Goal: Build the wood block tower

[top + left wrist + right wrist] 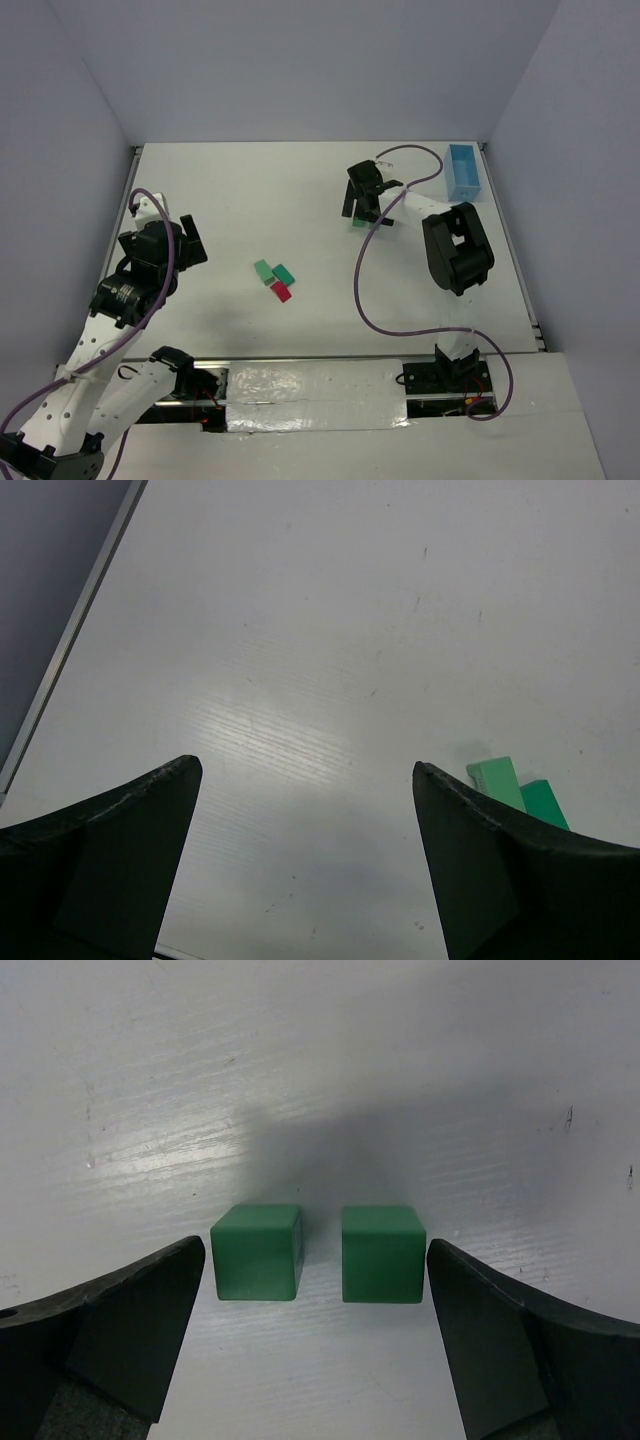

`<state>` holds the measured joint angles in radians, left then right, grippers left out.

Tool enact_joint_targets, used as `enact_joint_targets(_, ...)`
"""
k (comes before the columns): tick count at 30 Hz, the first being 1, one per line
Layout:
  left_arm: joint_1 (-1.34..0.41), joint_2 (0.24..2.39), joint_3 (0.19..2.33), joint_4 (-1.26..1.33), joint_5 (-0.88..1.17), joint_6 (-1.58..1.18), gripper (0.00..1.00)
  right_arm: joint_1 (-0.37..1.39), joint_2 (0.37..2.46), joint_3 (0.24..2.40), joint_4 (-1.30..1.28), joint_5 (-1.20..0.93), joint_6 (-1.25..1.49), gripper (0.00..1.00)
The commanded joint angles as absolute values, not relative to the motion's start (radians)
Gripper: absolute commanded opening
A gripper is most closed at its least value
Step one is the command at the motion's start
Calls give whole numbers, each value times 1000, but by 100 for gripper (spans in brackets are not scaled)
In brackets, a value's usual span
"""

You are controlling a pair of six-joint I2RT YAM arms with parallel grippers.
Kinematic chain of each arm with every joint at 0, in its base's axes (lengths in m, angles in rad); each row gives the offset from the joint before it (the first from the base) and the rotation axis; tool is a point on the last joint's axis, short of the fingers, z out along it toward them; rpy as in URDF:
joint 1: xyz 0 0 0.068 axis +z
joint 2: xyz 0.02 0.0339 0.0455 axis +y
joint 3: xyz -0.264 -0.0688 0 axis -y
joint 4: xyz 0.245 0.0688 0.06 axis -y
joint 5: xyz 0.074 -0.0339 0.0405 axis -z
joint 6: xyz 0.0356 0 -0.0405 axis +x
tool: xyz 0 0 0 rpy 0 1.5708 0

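Right wrist view: right pincer (pixel 315 1250) gapes released, straddling two green cubes (pixel 258 1252) set slightly apart on the counter (pixel 300 1060). Mid-counter, unstacked, lie two green blocks (pixel 262 268) just beside a red wedge (pixel 280 291). Left pincer (pixel 305 768) gapes released, empty.

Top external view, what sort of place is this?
Probably a robot test cell: white table boxed by plain grey walls, left arm and right arm bolted at its near edge, painted blocks and a blue tray.
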<state>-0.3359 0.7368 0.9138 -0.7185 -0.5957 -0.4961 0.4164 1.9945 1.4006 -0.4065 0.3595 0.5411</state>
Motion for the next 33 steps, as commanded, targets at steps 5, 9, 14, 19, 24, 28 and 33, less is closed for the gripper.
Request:
enact_joint_targets(5,-331,727,911,-676,-594,-474,100,410,1990,1420,-385,350,526,95)
enact_joint_targets(9,-331,729,911,-676,-594,-472,99,413,1988,1414,-380,350,528,91)
enact_joint_targets(14,-331,732,911,-673,-591,-472,99,410,1988,1413,-373,351,531,87)
enact_joint_targets(19,-331,732,911,-675,-592,-471,99,410,1986,1414,-368,353,531,86)
enact_joint_targets(24,-331,729,911,-675,-592,-472,99,411,1991,1422,-367,347,532,83)
enact_joint_targets(28,-330,727,911,-673,-592,-471,99,410,1991,1422,-361,341,532,82)
enact_joint_targets(33,-331,724,911,-675,-592,-472,99,411,1991,1420,-359,337,534,80)
